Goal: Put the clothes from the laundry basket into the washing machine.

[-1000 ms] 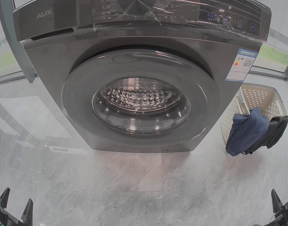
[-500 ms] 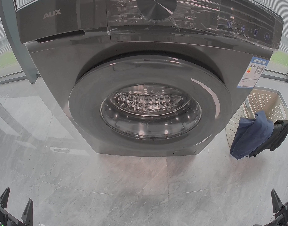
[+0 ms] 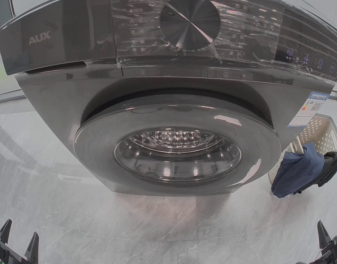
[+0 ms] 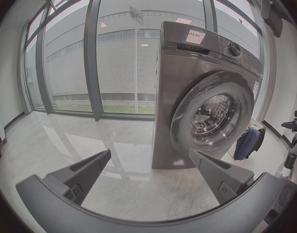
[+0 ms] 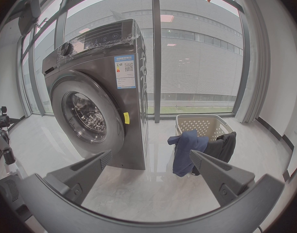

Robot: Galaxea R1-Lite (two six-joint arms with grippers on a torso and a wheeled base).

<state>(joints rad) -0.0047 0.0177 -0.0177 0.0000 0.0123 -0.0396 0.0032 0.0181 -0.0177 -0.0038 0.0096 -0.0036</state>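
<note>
View rolled closer to the dark grey washing machine (image 3: 66, 103) (its round glass door (image 3: 177, 154) looked shut); black left gripper (image 3: 22, 227) and right gripper (image 3: 330, 215) both sat open, nothing grabbed.

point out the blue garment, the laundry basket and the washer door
blue garment (image 3: 297, 171), head view, middle of the draped cloth
laundry basket (image 5: 203, 127), right wrist view, perforated back wall
washer door (image 3: 177, 158), head view, glass centre

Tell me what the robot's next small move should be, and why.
Probably bring the right gripper up to the washing machine door to open it: the door is shut, the clothes hang over the laundry basket rim, and it and the left gripper are open and empty.
</note>
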